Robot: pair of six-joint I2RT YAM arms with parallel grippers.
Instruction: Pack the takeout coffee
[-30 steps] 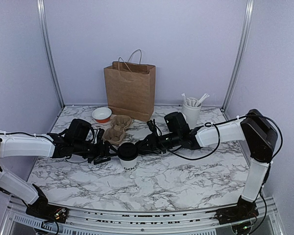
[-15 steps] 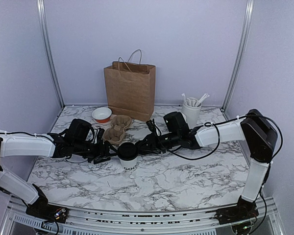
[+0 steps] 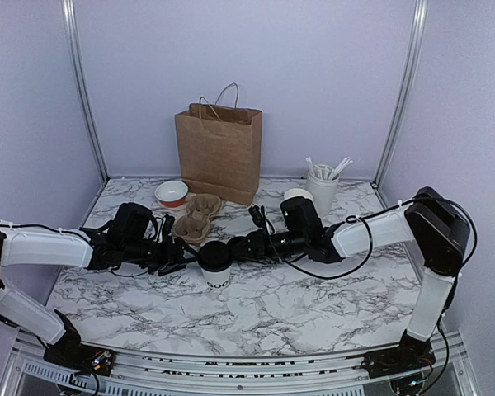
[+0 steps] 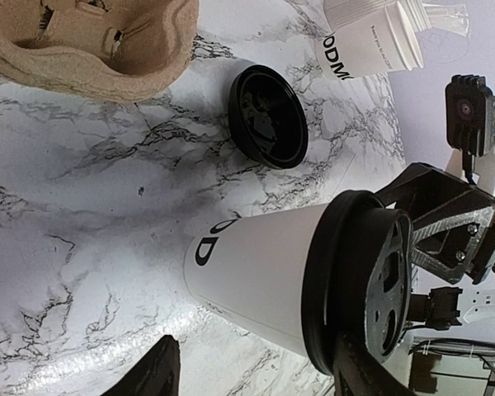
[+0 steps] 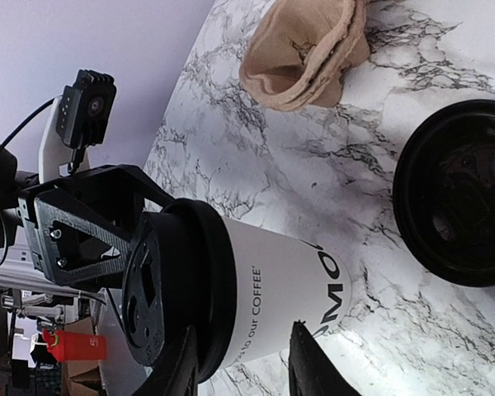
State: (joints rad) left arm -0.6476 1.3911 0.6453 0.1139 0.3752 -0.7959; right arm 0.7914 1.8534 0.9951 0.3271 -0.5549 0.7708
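Observation:
The takeout coffee cup stands upright on the marble table, white with dark lettering, its black lid on top. It fills the left wrist view and the right wrist view. My left gripper is at its left side, open, with one finger low by the base and the other up at the lid rim. My right gripper is at its right side, open, with its fingers spread along the cup wall and lid. Whether either gripper touches the cup is unclear.
A loose black lid lies on the table just behind the cup. The brown pulp carrier, a red bowl and a paper bag stand at the back. A second white cup and the stirrer cup are back right.
My right arm has dropped slightly and shifted toward the near side, uncovering the white cup behind it. The coffee cup and my left arm stay as they were.

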